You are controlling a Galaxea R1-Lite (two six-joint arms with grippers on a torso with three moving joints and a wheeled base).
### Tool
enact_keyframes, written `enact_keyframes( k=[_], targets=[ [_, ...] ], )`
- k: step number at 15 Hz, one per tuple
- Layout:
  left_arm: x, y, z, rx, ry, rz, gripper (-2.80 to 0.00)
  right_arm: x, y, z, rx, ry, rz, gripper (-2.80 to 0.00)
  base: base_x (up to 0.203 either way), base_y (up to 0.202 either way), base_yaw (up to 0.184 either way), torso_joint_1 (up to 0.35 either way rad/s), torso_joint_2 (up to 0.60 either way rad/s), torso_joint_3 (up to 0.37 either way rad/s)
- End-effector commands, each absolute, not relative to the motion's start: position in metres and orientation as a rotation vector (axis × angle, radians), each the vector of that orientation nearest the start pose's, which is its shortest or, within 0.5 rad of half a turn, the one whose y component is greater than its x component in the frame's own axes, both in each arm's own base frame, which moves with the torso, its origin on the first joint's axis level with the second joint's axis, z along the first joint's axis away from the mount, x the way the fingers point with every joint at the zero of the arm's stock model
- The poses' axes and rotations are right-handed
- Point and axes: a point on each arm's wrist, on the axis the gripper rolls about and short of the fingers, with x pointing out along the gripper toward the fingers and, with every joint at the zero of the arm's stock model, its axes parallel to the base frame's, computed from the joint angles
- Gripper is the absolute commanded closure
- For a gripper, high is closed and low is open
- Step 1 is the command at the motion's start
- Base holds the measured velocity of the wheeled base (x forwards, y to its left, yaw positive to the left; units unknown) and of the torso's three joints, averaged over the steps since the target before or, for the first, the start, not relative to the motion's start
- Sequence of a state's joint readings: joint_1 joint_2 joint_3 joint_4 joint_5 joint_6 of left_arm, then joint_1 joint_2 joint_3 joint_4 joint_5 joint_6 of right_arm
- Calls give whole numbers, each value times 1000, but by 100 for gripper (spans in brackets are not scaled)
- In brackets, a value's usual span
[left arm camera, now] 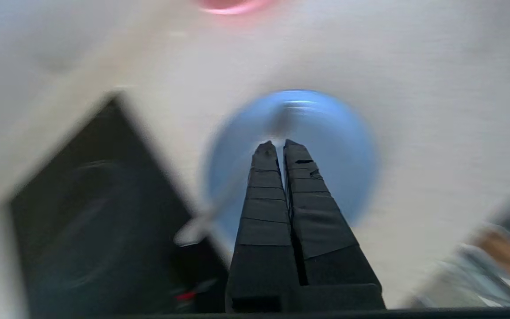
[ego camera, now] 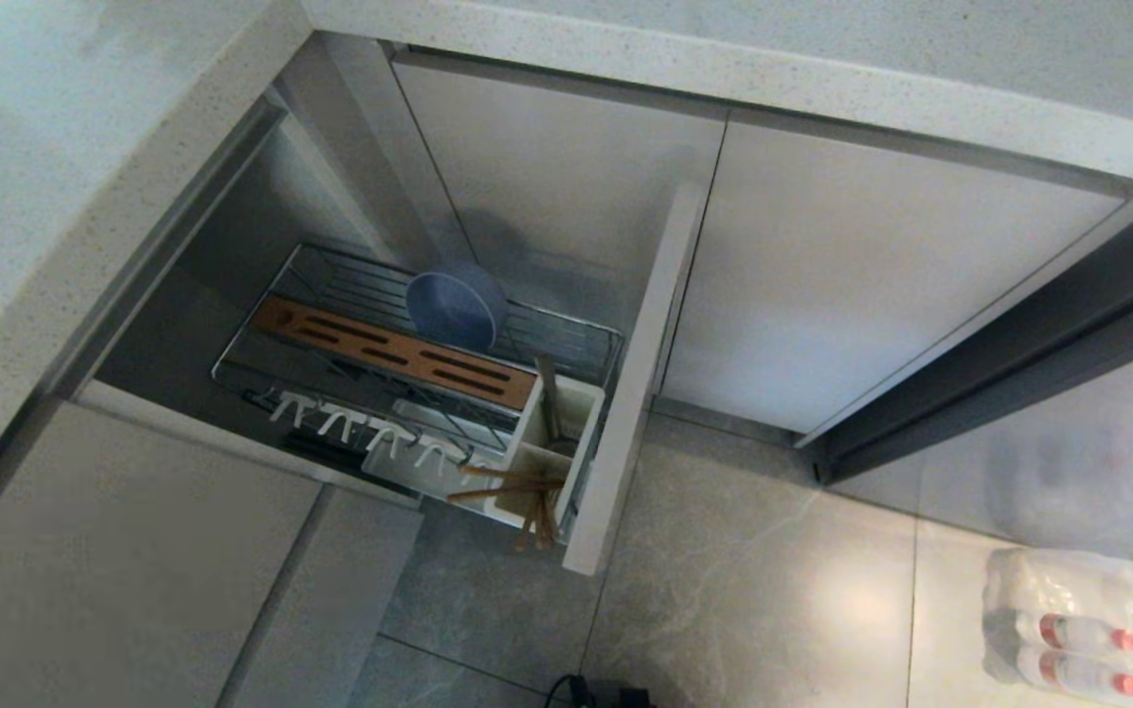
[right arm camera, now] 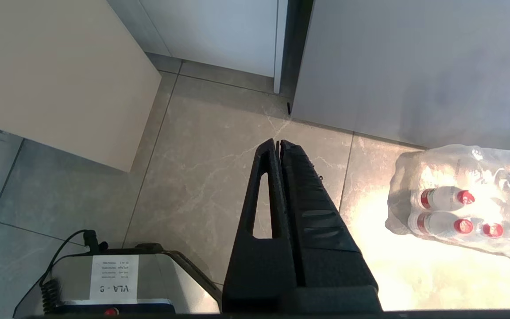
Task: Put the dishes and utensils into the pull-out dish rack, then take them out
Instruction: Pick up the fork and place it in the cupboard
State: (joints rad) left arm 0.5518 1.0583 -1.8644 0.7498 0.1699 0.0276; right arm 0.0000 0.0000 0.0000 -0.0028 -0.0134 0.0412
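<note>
Nearest to the robot, the right claw (right arm camera: 278, 141) hangs over the floor tiles with its two fingers pressed together and nothing between them; it is idle.

The left claw (left arm camera: 280, 144) is also clenched, but on a thin utensil. In its wrist view it points at the light-blue plate (left arm camera: 334, 146), which lies flat on the pale desk (left arm camera: 436, 88). The utensil looks like a slim fork (left arm camera: 233, 186) held above the plate, with its handle over the rim, but the blur makes this uncertain. The plate is probably stiff, smooth and breakable, so it is better to pinch the rim than the flat middle. The fork is light and thin and may slip; the middle of the handle looks like the best place to hold it.

Further away, in the head view, the pull-out dish rack (ego camera: 262, 379) stands open. The chopsticks (ego camera: 507, 479) lie across the white utensil caddy (ego camera: 566, 408), with ends past its edge. They are light and stiff, and they roll easily. At the back of the rack, the blue-grey bowl (ego camera: 455, 307) leans on its edge. It is likely heavier and fragile; its rim gives the grip.

Count: one plate, one bowl, one fork, several chopsticks, one rack.
</note>
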Motion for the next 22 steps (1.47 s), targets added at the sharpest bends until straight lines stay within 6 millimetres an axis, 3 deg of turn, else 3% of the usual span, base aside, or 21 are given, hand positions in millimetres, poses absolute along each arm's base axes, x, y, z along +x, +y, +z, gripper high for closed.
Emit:
enact_keyframes(
  k=[1, 4, 9, 13, 22],
  targets=[
    [16, 17, 444, 49, -29, 812, 0, -23, 0, 76, 41, -2, -14, 0, 0, 0, 0, 0, 0, 0],
    [26, 33, 435, 65, 57, 865, 0, -23, 0, 76, 41, -2, -14, 0, 0, 0, 0, 0, 0, 0],
    [63, 107, 401, -69, 277, 772, 0, -23, 0, 76, 41, -2, -14, 0, 0, 0, 0, 0, 0, 0],
    [68, 137, 390, -156, 292, 652, 0, -23, 0, 76, 41, -2, -15, 0, 0, 0, 0, 0, 0, 0],
    [74, 151, 379, -215, 303, 550, 0, -23, 0, 76, 41, -2, -14, 0, 0, 0, 0, 0, 0, 0]
  ],
)
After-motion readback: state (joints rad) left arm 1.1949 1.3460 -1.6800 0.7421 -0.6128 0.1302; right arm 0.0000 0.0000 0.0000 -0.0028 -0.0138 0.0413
